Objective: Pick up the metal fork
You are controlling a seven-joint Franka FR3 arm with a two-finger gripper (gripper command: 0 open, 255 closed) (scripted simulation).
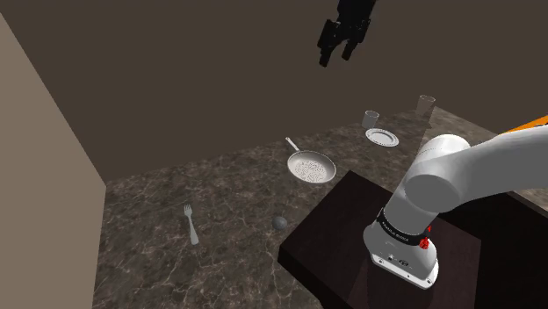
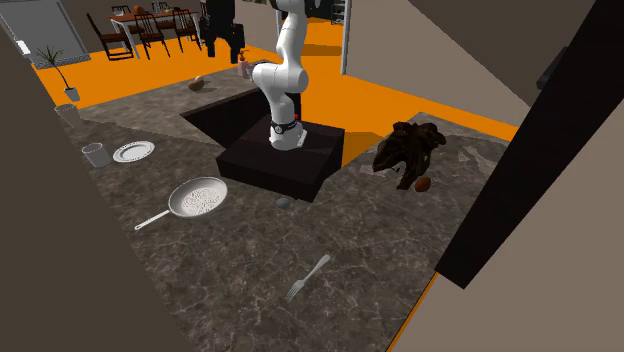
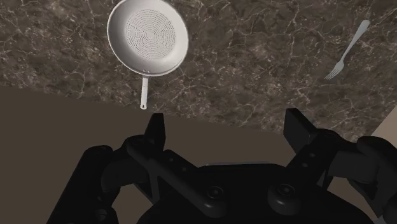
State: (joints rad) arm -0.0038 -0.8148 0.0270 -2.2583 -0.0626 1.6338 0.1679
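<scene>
While its open claw (image 1: 336,58) hangs high above the dark marbled tabletop (image 3: 254,63), fingers set wide apart with nothing between them, a white Franka arm faces the job of lifting a pale metal fork (image 3: 347,51). Well below the claw and out beyond one finger, the fork lies flat and alone on the stone, its tines end nearer the claw than its handle tip. A frying pan (image 3: 147,37) rests beyond the other finger, well apart from the fork.

By its look the fork should be light, stiff and slick, and so thin that little of it stands proud of the stone. The likeliest hold is across the narrow handle near its middle, fingers straddling it and closing on its edges. A grip near either end might let it pivot or slip out.
</scene>
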